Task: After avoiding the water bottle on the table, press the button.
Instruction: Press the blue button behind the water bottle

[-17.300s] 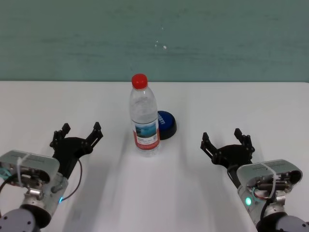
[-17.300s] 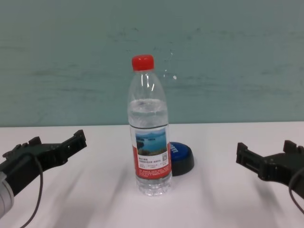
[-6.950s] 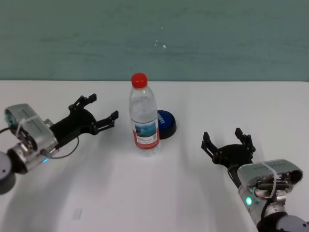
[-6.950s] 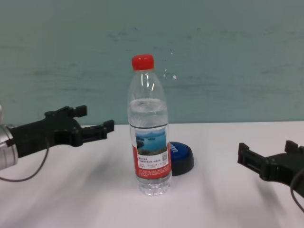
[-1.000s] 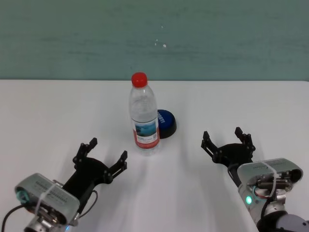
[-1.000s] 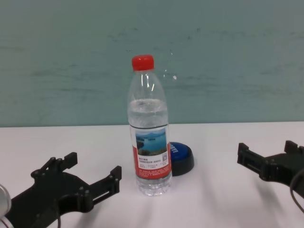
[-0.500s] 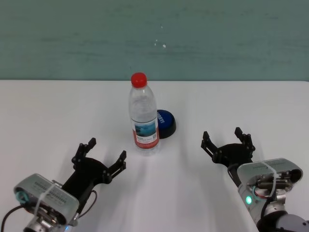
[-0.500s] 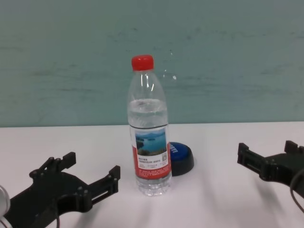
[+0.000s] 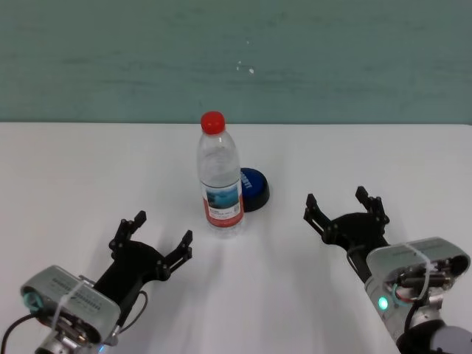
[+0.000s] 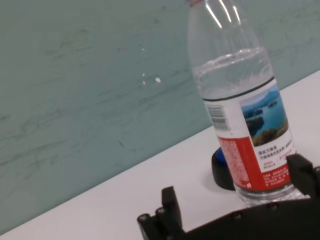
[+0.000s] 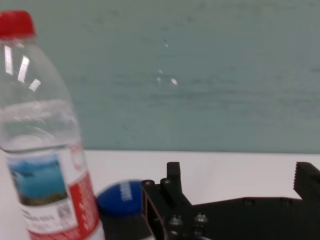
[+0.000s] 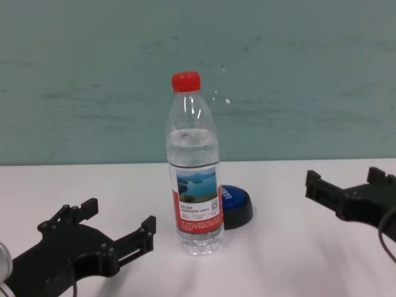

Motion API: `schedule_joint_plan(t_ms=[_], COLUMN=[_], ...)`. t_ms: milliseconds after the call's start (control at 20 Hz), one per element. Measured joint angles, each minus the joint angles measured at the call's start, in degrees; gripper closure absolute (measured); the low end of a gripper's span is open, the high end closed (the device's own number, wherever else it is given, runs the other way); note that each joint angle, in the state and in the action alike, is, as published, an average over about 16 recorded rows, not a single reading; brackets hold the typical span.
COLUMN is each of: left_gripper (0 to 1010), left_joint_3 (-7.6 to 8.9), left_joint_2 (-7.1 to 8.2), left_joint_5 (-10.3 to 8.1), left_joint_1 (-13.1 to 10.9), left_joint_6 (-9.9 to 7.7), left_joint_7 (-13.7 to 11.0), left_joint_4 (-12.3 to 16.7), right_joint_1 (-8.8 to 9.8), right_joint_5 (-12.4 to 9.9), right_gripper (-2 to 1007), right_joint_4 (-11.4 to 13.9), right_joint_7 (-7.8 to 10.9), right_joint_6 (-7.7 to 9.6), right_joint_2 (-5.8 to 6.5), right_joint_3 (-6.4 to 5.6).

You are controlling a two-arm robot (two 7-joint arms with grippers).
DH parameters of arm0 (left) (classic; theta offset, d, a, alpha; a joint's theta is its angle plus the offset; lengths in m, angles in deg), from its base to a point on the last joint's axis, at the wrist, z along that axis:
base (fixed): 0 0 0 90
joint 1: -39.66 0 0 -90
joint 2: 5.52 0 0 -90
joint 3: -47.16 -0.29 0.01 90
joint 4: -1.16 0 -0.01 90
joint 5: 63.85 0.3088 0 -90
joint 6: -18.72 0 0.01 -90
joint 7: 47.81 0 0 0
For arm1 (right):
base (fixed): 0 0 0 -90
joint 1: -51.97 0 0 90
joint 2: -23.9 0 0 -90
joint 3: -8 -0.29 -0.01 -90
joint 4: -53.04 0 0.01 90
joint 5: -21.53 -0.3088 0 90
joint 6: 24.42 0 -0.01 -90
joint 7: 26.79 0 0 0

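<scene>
The water bottle [image 9: 219, 177] stands upright mid-table, clear with a red cap and a red-and-white label; it also shows in the chest view [image 12: 195, 179]. The blue button [image 9: 255, 187] on its black base sits just behind and right of the bottle, partly hidden by it [image 12: 237, 204]. My left gripper [image 9: 162, 228] is open and empty, low over the table [image 9: 74, 169], left of and nearer than the bottle. My right gripper [image 9: 341, 203] is open and empty, right of the button and a little nearer. In the right wrist view the button [image 11: 120, 197] lies ahead beside the bottle [image 11: 40, 165].
A teal wall [image 9: 295, 59] runs along the table's far edge. The white table stretches bare to the left and right of the bottle and between the two grippers.
My right gripper has lifted and moved slightly forward over the last half second. My left gripper had moved to the right before that; the bottle and the button have stayed put.
</scene>
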Motion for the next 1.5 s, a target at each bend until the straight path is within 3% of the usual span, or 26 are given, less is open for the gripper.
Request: schedule_joint_plan(t_ms=[400,900,1200,1500], left_gripper=[10,10,10,10], left_joint_3=[0.01,0.01,0.00,0.00], left_joint_2=[0.00,0.00,0.00,0.00], left_joint_5=[0.01,0.00,0.01,0.01], left_joint_1=[-0.01,-0.01,-0.01,-0.01], left_joint_6=[0.00,-0.01,-0.01,-0.01], left_joint_7=[0.03,0.03,0.03,0.03], left_joint_4=[0.00,0.00,-0.01,-0.01], right_joint_1=[1.27,2.53,3.36,3.91], right_joint_5=[1.54,5.21,6.18,5.17], right_gripper=[1,1,1,1], right_joint_4=[5.55,10.67,11.89,11.82], right_joint_7=[3.29,8.04,12.07,16.82], right_joint_6=[1.50,3.28,2.25,0.13], right_joint_2=[1.08,4.10,6.29,8.77], right_joint_3=[-0.43,-0.36,-0.11,0.64])
